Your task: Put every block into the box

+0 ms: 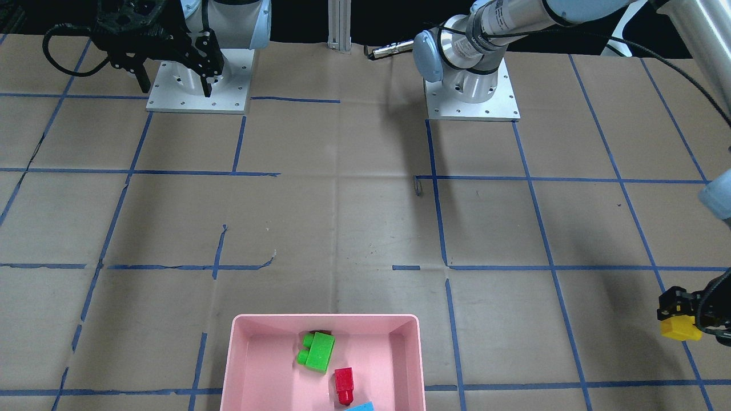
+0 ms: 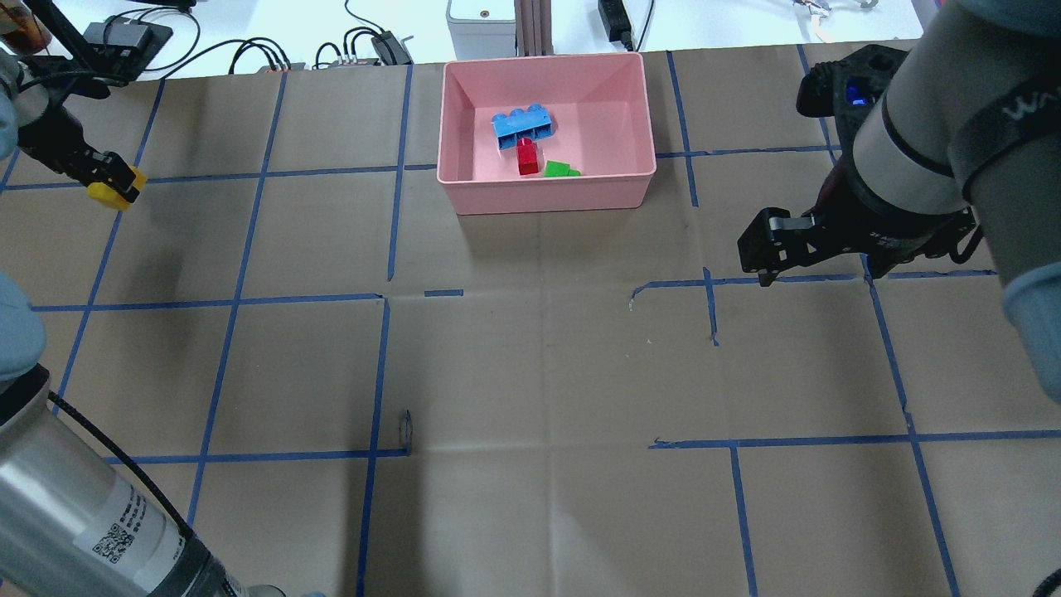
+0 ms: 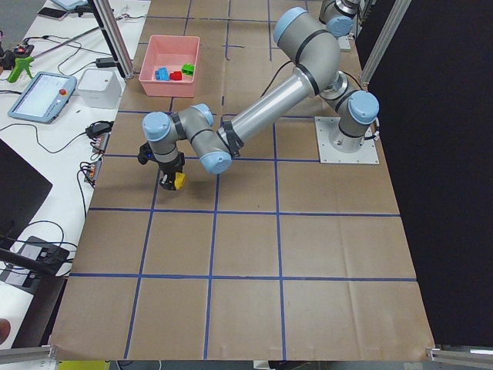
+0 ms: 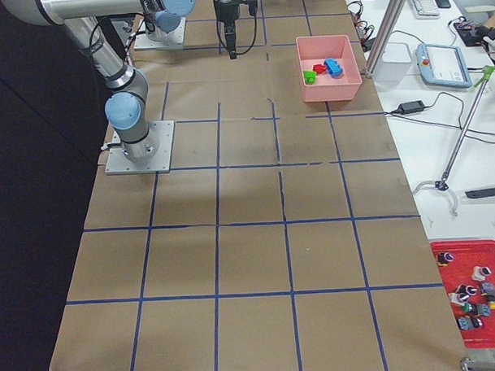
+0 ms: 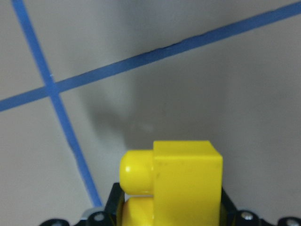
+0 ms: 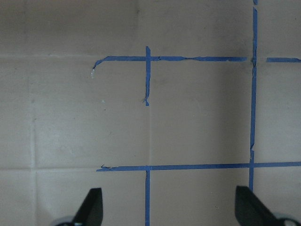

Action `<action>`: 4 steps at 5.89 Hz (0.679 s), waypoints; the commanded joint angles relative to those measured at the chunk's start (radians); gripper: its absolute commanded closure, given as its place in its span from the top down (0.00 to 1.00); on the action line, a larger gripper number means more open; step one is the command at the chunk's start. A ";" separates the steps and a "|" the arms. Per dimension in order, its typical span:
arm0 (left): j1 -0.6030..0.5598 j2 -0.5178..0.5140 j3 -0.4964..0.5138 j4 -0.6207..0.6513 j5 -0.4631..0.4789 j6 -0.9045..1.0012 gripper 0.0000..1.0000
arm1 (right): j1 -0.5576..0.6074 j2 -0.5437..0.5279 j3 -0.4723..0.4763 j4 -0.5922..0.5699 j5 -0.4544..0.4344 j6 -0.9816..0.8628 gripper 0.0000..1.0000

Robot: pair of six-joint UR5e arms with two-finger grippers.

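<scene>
**Yellow brick held at the left edge, three bricks lying in the tray**

Yellow plastic shows between the jaws of the left gripper (image 2: 106, 178): they pinch the yellow brick (image 2: 113, 190) from two sides, and the left wrist view shows two round studs pointing sideways. The brick sits at the far left of the brown-paper surface (image 2: 539, 348), close to a crossing of blue tape lines (image 5: 51, 87). Its shadow falls on the paper below it. It is well apart from the pink tray (image 2: 547, 201).

The tray stands at the far edge of the surface, near the middle. Three bricks lie inside it:
- The blue brick (image 2: 522, 127) lies farthest from the robot, its row of studs turned toward the back wall.
- The red brick (image 2: 526, 156) lies just in front of the blue one, touching it or nearly so.
- The green brick (image 2: 561, 170) lies beside the red one, near the front wall.

The right gripper (image 1: 174, 80) hangs over the right side of the surface, close to its arm's base plate (image 1: 197, 100). Its jaws are spread wide with only taped paper between them.
</scene>
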 commanded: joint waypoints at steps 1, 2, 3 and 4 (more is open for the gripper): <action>-0.046 0.024 0.200 -0.278 0.000 -0.110 0.27 | 0.002 0.027 -0.037 0.002 0.010 0.001 1.00; -0.116 0.027 0.226 -0.318 -0.002 -0.266 0.27 | 0.006 0.039 -0.051 0.004 0.012 0.003 1.00; -0.225 0.027 0.227 -0.319 -0.018 -0.515 0.27 | 0.008 0.039 -0.051 0.004 0.013 0.003 1.00; -0.347 0.022 0.247 -0.319 -0.073 -0.790 0.28 | 0.008 0.041 -0.051 0.001 0.016 0.003 1.00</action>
